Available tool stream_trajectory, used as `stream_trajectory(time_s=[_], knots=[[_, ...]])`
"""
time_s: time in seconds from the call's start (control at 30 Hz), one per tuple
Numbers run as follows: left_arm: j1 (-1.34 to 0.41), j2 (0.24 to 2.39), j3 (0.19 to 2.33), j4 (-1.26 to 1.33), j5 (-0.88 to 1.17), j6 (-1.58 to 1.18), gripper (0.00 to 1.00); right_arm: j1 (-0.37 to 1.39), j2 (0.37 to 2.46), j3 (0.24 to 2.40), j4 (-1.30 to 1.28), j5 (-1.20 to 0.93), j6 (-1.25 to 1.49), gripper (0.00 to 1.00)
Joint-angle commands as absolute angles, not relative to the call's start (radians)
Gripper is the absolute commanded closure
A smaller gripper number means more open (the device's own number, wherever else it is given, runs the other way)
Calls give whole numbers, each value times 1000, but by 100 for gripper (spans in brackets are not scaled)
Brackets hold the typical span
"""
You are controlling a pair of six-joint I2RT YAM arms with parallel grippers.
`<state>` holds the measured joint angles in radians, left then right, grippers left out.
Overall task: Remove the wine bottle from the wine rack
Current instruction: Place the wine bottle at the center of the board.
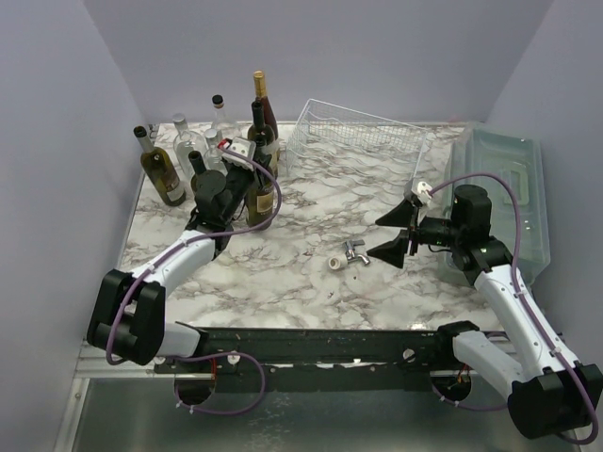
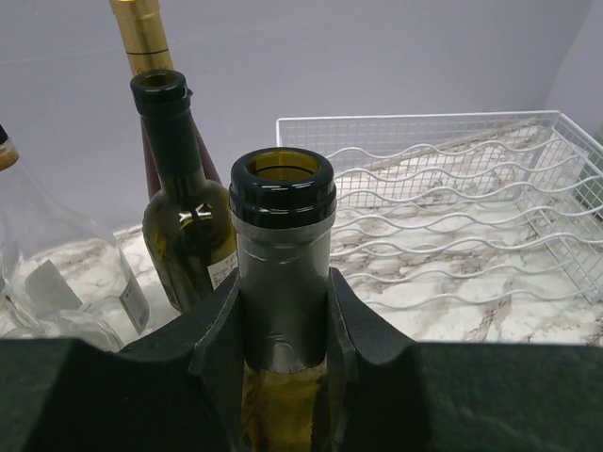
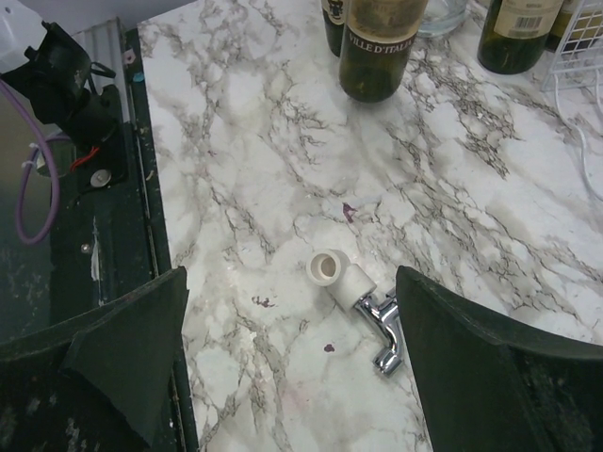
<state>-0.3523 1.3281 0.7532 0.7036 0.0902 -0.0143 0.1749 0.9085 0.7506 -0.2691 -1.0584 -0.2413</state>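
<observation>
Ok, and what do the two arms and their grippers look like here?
The left arm and right arm match: white shells on the long segments, chunky black joints and bases. A purple cable loops loosely along each. The left gripper and right gripper are matte black with broad, wedge-shaped fingers. Each wrist carries a small white block.

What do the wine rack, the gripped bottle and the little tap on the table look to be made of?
Wine rack: likely thin metal wire, white coated, judging by the welded grid.
Wine bottle: olive-green glass, glossy, translucent at the lip; grey foil sleeve, creased, round the neck.
Tap: shiny chromed metal spout with reflections; matte off-white socket, probably plastic.
</observation>
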Motion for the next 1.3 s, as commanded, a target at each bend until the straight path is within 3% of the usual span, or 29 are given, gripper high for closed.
stream_trajectory(time_s=[0.0, 1.27], knots=[[-320, 1365, 834, 895, 156, -56, 100, 170, 901, 743, -290, -1039, -265, 5], [-242, 1615, 874, 1189, 137, -70, 97, 170, 918, 747, -308, -1048, -287, 5]])
